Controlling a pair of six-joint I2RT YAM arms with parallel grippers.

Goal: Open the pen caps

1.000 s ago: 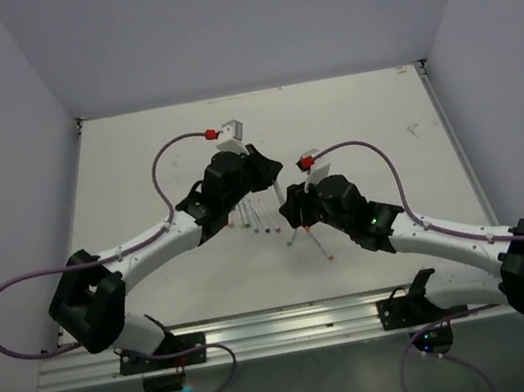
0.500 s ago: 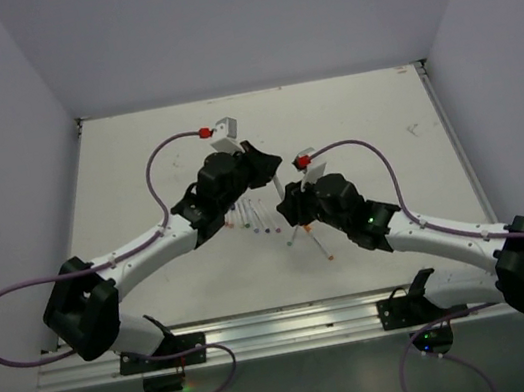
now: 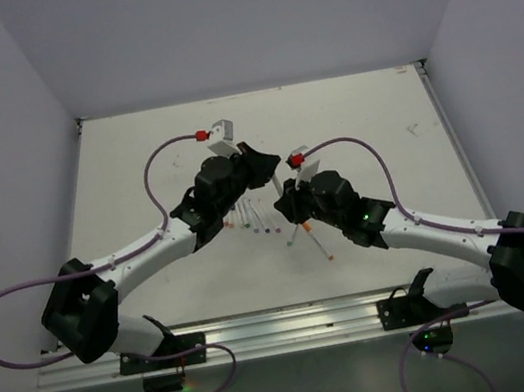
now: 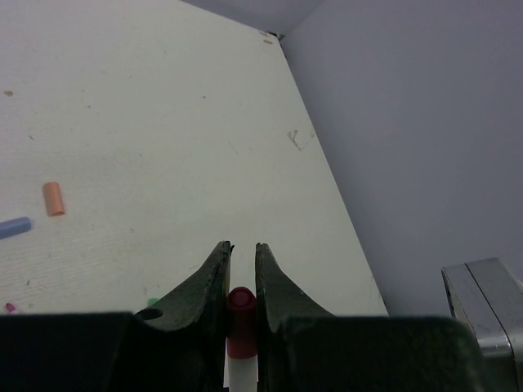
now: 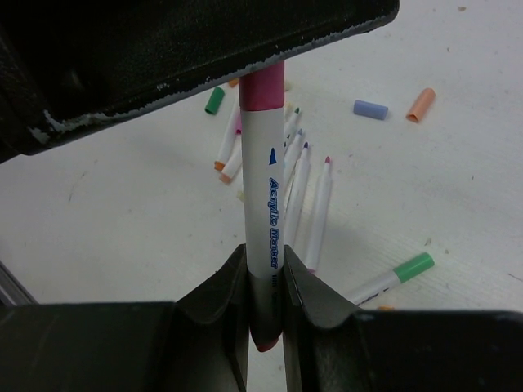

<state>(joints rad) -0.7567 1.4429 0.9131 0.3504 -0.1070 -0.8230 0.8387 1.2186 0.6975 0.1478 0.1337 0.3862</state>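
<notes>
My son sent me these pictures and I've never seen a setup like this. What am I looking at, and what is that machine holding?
These are two robot arms, a left arm and a right arm, bolted at the near edge of a white table. One picture looks down from above and behind them. The other two come from small cameras on each wrist, so you see each arm's own two dark fingers. Both arms hold one white pen: the right gripper clamps its barrel, and the left gripper clamps its pink cap. On the table lie uncapped pens and loose caps: an orange cap, a blue cap and a green cap.
</notes>
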